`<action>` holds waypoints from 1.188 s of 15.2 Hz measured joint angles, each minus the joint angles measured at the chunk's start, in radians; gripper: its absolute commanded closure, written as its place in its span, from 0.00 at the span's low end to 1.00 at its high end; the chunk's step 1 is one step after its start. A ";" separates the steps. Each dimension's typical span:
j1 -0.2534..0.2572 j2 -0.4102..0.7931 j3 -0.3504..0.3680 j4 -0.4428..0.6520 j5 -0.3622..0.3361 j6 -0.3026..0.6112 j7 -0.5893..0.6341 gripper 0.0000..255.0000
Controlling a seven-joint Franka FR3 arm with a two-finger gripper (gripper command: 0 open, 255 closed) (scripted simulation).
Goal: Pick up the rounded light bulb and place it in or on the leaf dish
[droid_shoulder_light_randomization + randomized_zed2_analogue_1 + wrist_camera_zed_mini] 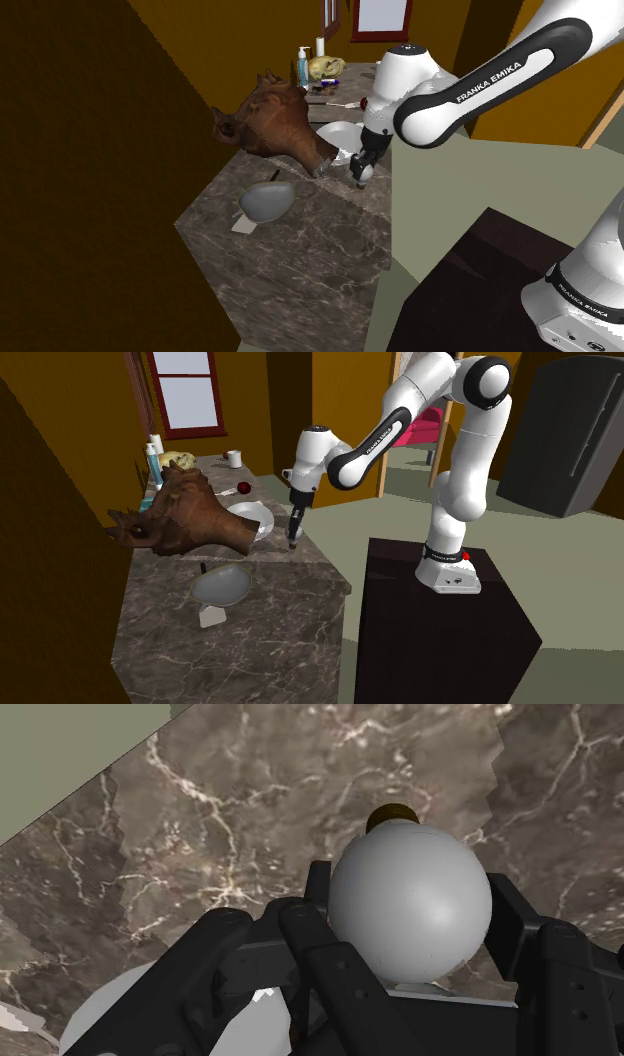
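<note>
1. Firmly, the end effector (409, 882) clasps the bulb (410, 909) between both fingers.
2. Bulb hangs over the worktop (300, 262), apart from the leaf dish (267, 201), toward the shoulder view's right.
3. Dish's hollow shows plain grey.

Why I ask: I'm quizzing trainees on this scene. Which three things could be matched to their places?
Things:
1. light bulb
2. leaf dish
3. brown animal head

Places:
A. on the marble counter, nearest the shoulder camera
B. clasped between the jaws
C. on the counter, beside the white plate

Pairs: 1-B, 2-A, 3-C.
</note>
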 measured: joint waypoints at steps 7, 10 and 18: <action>0.005 -0.059 -0.005 0.041 0.025 -0.099 -0.022 1.00; 0.008 -0.080 -0.005 0.063 0.032 -0.141 -0.026 1.00; 0.009 -0.130 -0.014 0.125 0.048 -0.252 -0.047 1.00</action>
